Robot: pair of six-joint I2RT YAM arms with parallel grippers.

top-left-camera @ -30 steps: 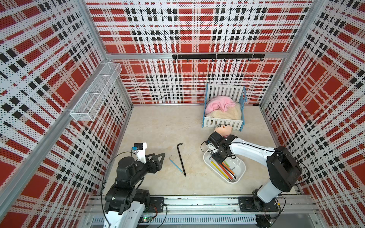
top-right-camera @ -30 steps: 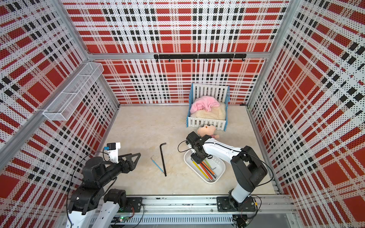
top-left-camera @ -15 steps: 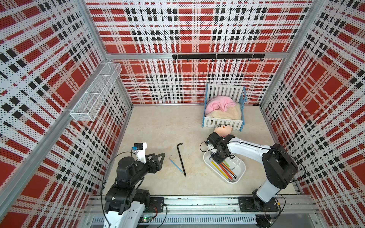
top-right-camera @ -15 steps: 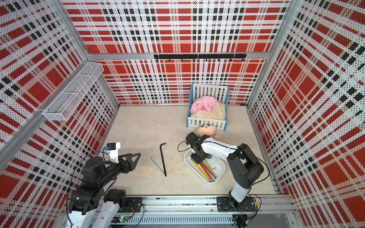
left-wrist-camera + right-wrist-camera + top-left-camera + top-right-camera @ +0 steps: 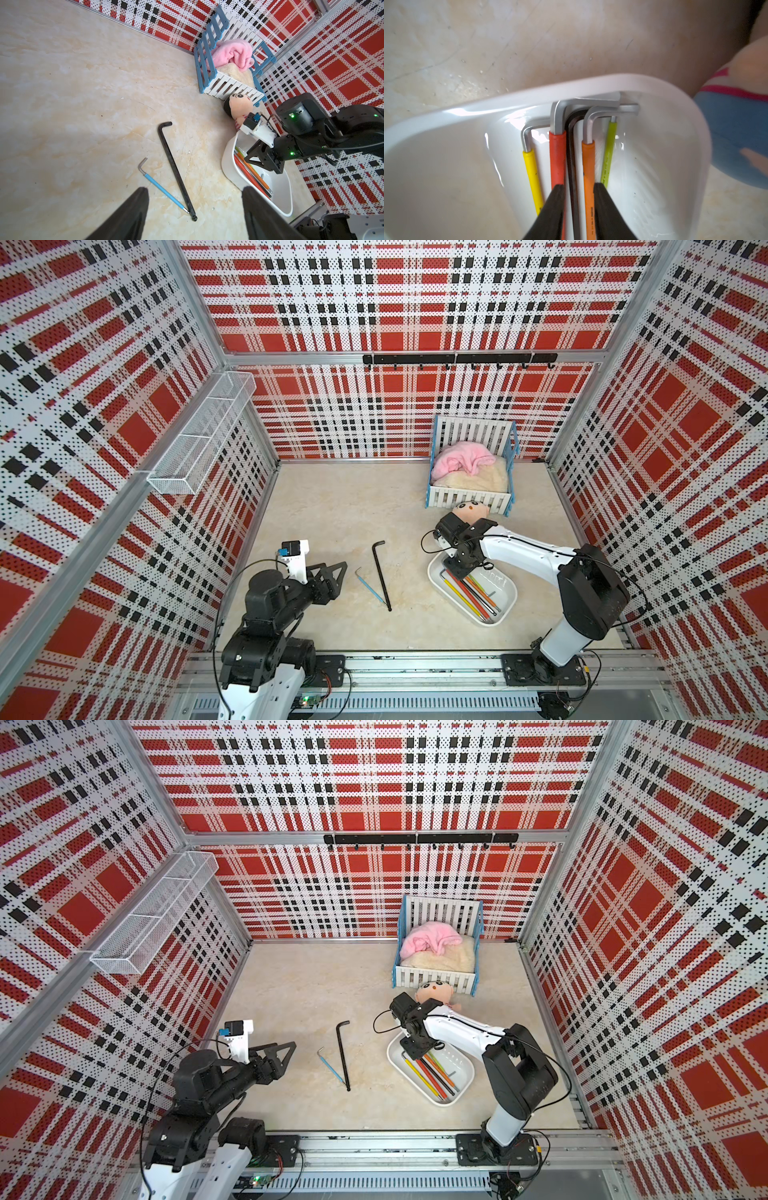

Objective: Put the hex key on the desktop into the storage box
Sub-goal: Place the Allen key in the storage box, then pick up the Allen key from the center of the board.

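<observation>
Two keys lie on the table, tips touching, ahead of the wide, empty left end effector: the black hex key and the blue-sleeved hex key. Likely stiff, light, slippery; grip mid-shaft. Farther, in the storage box, the right end effector stands narrow over stored keys; whether it grips, I cannot tell. Sleeve print unreadable.

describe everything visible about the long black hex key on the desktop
The black hex key is a long, thin, matte dark metal rod, L-shaped: short bent arm at the far end, small ball tip at the near end. It lies flat on the desktop, left of the storage box, held by nothing. Its ball end seems to touch the tip of the blue hex key.
</observation>
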